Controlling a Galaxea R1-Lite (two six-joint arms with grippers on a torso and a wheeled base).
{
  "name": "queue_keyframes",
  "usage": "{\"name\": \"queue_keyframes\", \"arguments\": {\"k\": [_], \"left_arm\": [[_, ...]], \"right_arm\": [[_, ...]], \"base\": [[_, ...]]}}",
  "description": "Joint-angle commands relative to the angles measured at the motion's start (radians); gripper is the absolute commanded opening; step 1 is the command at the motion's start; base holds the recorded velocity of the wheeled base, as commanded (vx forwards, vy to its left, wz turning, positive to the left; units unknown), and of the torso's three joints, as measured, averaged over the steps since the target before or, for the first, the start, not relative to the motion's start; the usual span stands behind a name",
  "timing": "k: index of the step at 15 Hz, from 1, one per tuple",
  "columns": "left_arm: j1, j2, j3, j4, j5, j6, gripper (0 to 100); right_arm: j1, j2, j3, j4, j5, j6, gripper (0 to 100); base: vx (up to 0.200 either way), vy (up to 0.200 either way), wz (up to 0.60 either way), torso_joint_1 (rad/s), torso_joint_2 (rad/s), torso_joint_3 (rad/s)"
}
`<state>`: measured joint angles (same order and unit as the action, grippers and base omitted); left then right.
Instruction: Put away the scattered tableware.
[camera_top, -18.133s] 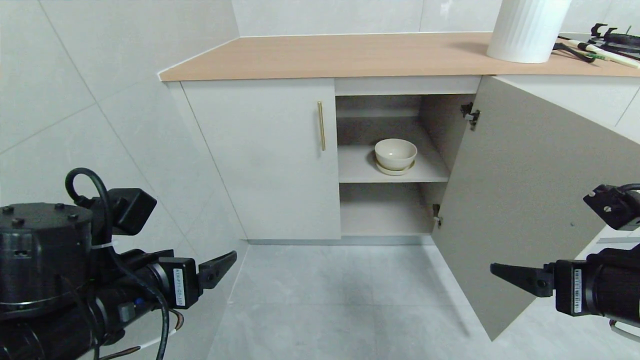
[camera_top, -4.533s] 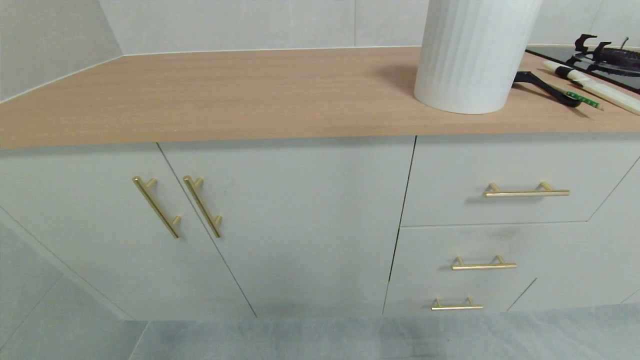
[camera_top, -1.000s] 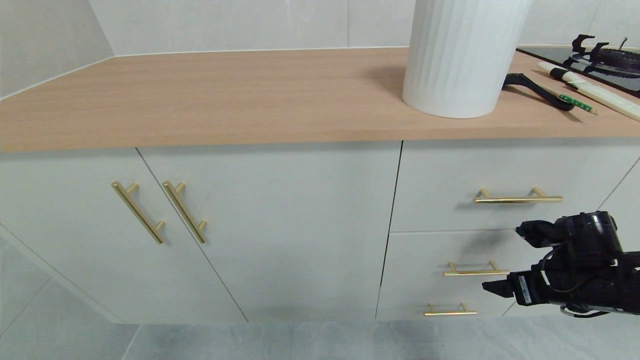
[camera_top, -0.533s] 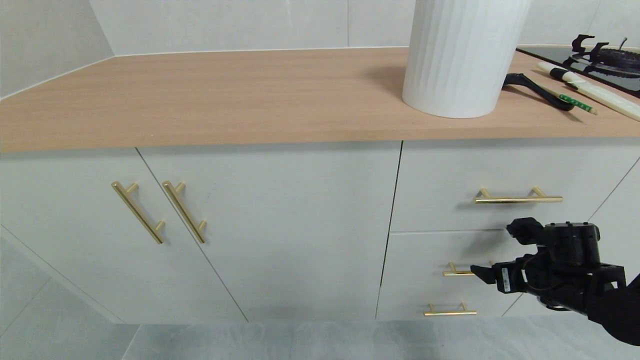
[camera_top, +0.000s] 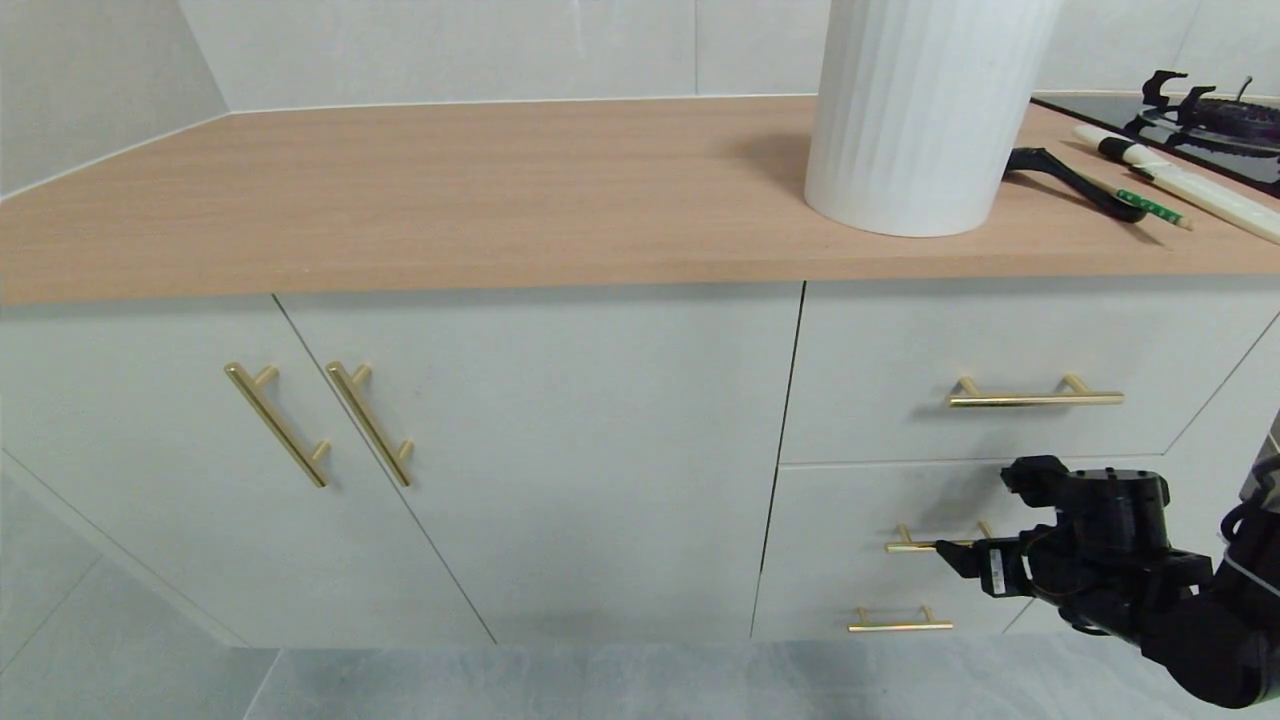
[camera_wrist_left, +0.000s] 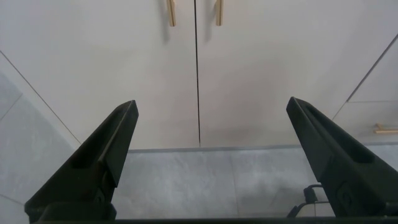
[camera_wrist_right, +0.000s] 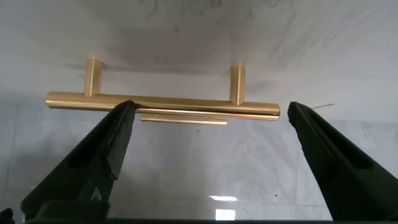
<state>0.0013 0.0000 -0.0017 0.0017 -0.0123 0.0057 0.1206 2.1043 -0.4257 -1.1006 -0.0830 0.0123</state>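
Observation:
My right gripper (camera_top: 950, 558) is open in front of the drawer stack, level with the middle drawer's gold handle (camera_top: 915, 545). In the right wrist view that handle (camera_wrist_right: 161, 106) lies crosswise just beyond the gripper (camera_wrist_right: 205, 162), with a finger on each side and nothing held. My left gripper (camera_wrist_left: 208, 162) is open and empty, low down, facing the two shut cabinet doors (camera_wrist_left: 199, 74). On the wooden counter at the right lie a black ladle (camera_top: 1075, 182), green-marked chopsticks (camera_top: 1150, 205) and a white-handled utensil (camera_top: 1185, 180).
A tall white ribbed container (camera_top: 920, 110) stands on the counter (camera_top: 450, 190) beside the utensils. A stove grate (camera_top: 1215, 105) is at the far right. The top drawer handle (camera_top: 1035, 398) and the bottom one (camera_top: 900, 625) bracket the middle one. Grey floor tiles run below.
Since the earliest frame the cabinet door has been shut and the camera has shifted. Over the last second my right gripper has moved left and closer to the middle drawer handle.

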Motion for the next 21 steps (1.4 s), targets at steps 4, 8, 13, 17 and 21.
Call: {"name": "queue_keyframes", "arguments": {"k": [4, 8, 13, 17, 21], "left_arm": [[0.0, 0.0, 0.0, 0.0, 0.0, 0.0, 100], [0.0, 0.002, 0.0, 0.0, 0.0, 0.0, 100], [0.0, 0.002, 0.0, 0.0, 0.0, 0.0, 100], [0.0, 0.0, 0.0, 0.0, 0.0, 0.0, 100], [0.0, 0.002, 0.0, 0.0, 0.0, 0.0, 100]], "right_arm": [[0.002, 0.008, 0.002, 0.004, -0.001, -0.003, 100], [0.002, 0.013, 0.001, 0.004, -0.003, -0.002, 100], [0.002, -0.055, 0.015, -0.048, -0.004, 0.029, 100], [0.002, -0.012, 0.005, -0.067, -0.006, 0.044, 100], [0.004, 0.105, 0.001, -0.219, -0.041, 0.041, 100]], "base": [[0.0, 0.0, 0.0, 0.0, 0.0, 0.0], [0.0, 0.0, 0.0, 0.0, 0.0, 0.0], [0.0, 0.0, 0.0, 0.0, 0.0, 0.0], [0.0, 0.0, 0.0, 0.0, 0.0, 0.0], [0.0, 0.0, 0.0, 0.0, 0.0, 0.0]]}}
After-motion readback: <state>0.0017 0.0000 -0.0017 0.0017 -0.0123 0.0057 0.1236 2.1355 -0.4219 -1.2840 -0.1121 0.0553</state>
